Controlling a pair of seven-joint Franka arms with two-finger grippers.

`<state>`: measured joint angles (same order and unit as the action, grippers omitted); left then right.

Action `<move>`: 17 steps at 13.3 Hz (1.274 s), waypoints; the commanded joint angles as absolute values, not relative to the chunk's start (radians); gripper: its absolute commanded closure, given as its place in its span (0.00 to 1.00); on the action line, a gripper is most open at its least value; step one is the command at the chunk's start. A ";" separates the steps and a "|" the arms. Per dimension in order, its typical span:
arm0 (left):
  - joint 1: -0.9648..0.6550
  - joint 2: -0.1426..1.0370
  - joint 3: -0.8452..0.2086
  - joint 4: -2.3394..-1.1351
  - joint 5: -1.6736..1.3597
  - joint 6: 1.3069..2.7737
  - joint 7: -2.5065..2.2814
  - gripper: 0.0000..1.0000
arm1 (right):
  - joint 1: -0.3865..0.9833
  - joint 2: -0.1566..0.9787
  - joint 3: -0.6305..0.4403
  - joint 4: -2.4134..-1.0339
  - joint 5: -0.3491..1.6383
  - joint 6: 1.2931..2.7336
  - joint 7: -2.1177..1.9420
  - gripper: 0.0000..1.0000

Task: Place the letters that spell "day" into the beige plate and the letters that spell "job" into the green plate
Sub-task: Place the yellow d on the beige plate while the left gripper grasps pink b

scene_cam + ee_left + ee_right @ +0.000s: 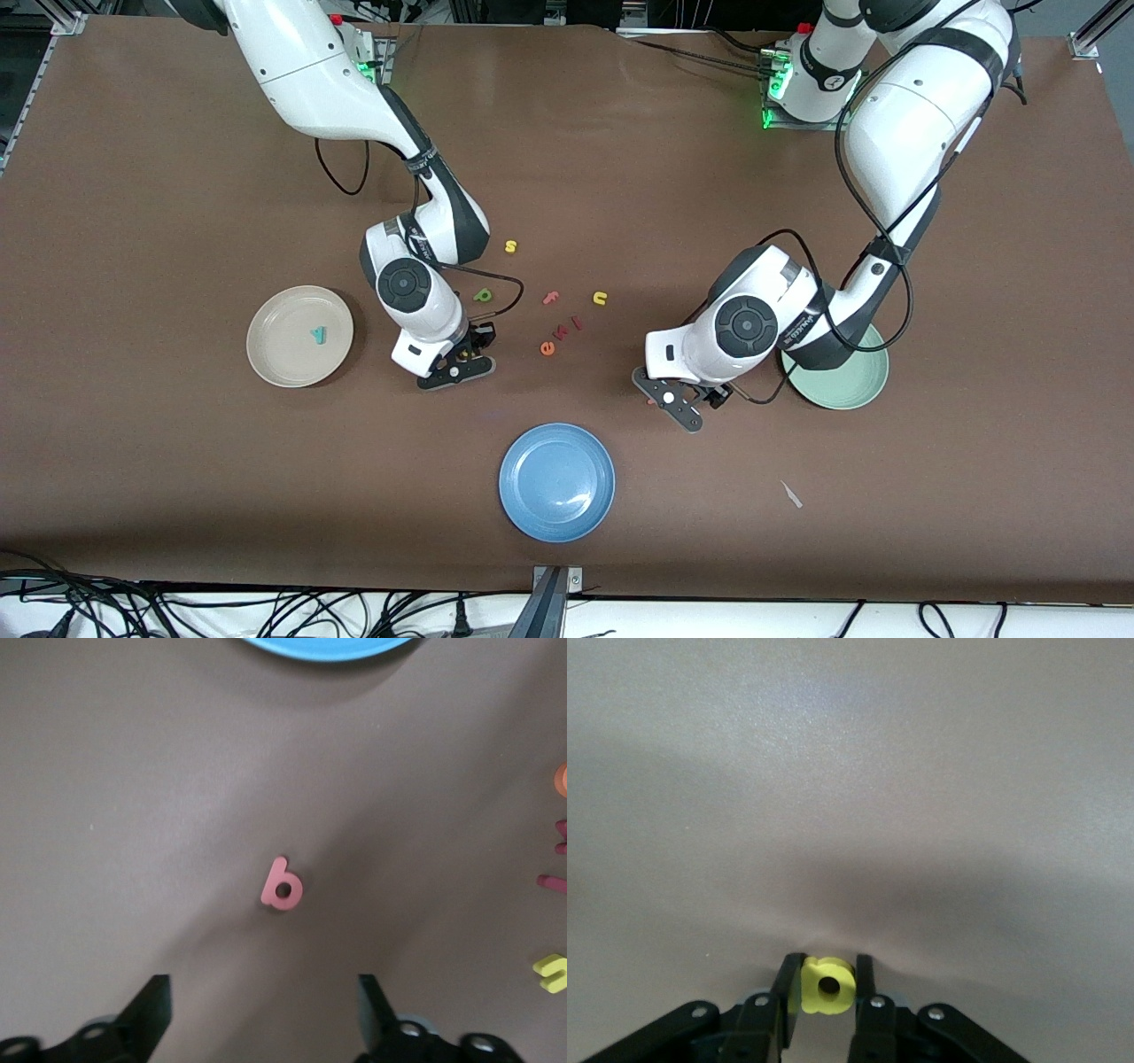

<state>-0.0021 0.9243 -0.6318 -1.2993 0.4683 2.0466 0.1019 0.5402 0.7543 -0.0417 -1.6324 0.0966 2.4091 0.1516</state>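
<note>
Two arms are at work at once, each on its own letter. On the right arm, the jaws (pixel 828 985) are pinched shut on the yellow a (pixel 827 985), low over the bare worktop (pixel 177 496) beside the beige plate (pixel 270 359); to do this step well, I judge the arm should lift straight up before it travels, so the small foam piece does not drag or twist out, then carry it over the plate's middle and let go low, beside the teal y (pixel 318 334) already lying there. The green d (pixel 483 295) waits on the worktop farther from the front camera than this gripper, near the yellow s (pixel 510 246), the pink f (pixel 551 298), the yellow n/u (pixel 600 299) and the orange e (pixel 547 349), which are not wanted. On the left arm, the jaws (pixel 266 1014) stand wide apart and hold nothing; they hang over the salmon-pink b (pixel 283 885), which lies flat on the worktop between the blue plate (pixel 556 480) and the green plate (pixel 855 390), the latter partly hidden under the arm. Here the descent should stay centred on the b so one finger lands on each side, closing only once both tips reach the surface. The teal j and blue o I cannot make out anywhere.
</note>
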 commanded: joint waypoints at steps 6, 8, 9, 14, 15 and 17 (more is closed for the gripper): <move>-0.014 1.011 -0.611 -1.273 0.486 2.220 0.182 0.30 | 0.545 0.773 -0.044 -1.579 0.110 2.378 0.153 0.79; -0.024 1.025 -0.595 -1.273 0.483 2.244 0.224 0.30 | 0.538 0.772 -0.051 -1.533 0.101 2.300 0.149 0.79; -0.029 1.026 -0.594 -1.275 0.486 2.252 0.229 0.30 | 0.525 0.772 -0.051 -1.525 0.097 2.275 0.146 0.79; -0.066 1.028 -0.565 -1.301 0.488 2.267 0.230 0.32 | 0.514 0.704 -0.107 -1.546 0.095 2.124 0.036 0.79; -0.066 1.028 -0.557 -1.316 0.488 2.284 0.230 0.32 | 0.514 0.697 -0.129 -1.554 0.094 2.108 -0.003 0.79; -0.067 1.028 -0.545 -1.318 0.489 2.301 0.230 0.33 | 0.514 0.667 -0.159 -1.600 0.094 2.123 -0.046 0.79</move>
<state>-0.0654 1.0246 -0.5589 -1.3166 0.4684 2.2762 0.2156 0.5149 0.7119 -0.1400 -1.5463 0.0955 2.1300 0.0012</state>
